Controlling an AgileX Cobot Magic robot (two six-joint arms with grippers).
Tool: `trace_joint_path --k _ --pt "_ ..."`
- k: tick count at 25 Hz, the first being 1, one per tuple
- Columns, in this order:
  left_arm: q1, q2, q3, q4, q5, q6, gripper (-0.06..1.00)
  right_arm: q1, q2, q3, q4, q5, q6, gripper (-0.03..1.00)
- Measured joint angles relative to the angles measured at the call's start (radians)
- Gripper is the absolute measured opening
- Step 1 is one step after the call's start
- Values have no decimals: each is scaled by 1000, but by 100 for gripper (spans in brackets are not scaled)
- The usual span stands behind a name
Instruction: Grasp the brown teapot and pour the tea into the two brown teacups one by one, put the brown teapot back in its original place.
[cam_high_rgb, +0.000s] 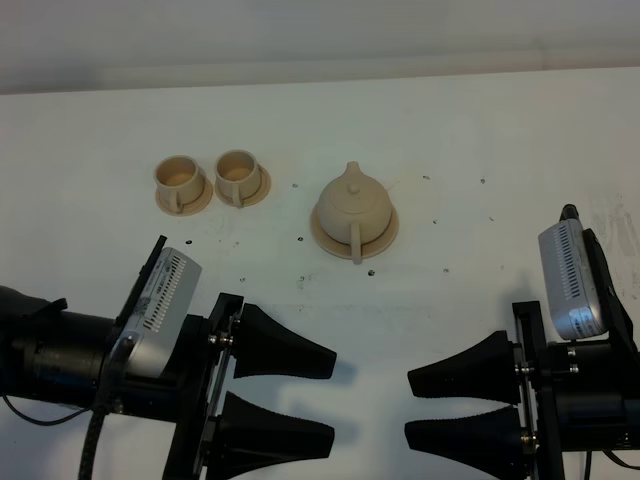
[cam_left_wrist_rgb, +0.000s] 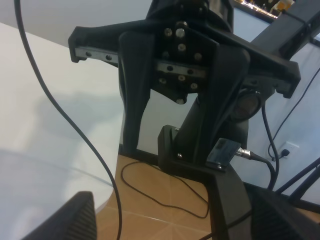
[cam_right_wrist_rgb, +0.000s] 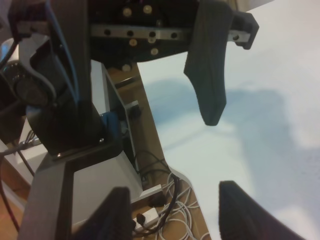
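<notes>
A: Nearest first. Left tool: jaws wide, nothing between them. Right tool: also wide, empty. Both hang over the near tabletop, tips facing each other.

B: Wrist views?

A: No task item in either. Only jaws, the tabletop edge and cables below.

B: Teapot?

A: Teapot is upright on the big saucer, mid-tabletop, lid on, handle toward the arms. It is well apart from both tools.

B: Cups?

A: A little farther back, on the left arm's side: cup A and cup B. Each is on a small saucer, and the two stand just beside each other. B is the nearer to the teapot. Contents: cannot tell.

B: Progress?

A: Reads as not begun. No grasp is made, so both pours and the return to the big saucer are left. With cup contents unreadable, a finished run cannot be ruled out. If at the start, the next step is a reach for the handle, which looks easier for the left tool.
</notes>
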Motion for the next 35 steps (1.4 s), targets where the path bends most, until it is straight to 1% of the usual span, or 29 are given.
trace_joint_path --k 16,21,24,27,30,32,35 --pt "0 0 0 -1 -1 0 63 0 0 0 1 0 0 43" --pt "0 0 0 -36 -1 -2 63 0 0 0 1 0 0 43" --pt "0 -3 -3 -37 -3 -34 63 0 0 0 1 0 0 43" --pt "0 -25 -35 -25 -25 -98 63 0 0 0 1 0 0 43" --pt "0 -73 -86 22 -68 -215 63 0 0 0 2 -6 1 43" --pt "0 -116 -133 88 -104 -329 63 0 0 0 2 -19 7 43" --pt "0 -192 -213 262 -155 -549 63 0 0 0 5 -41 21 43"
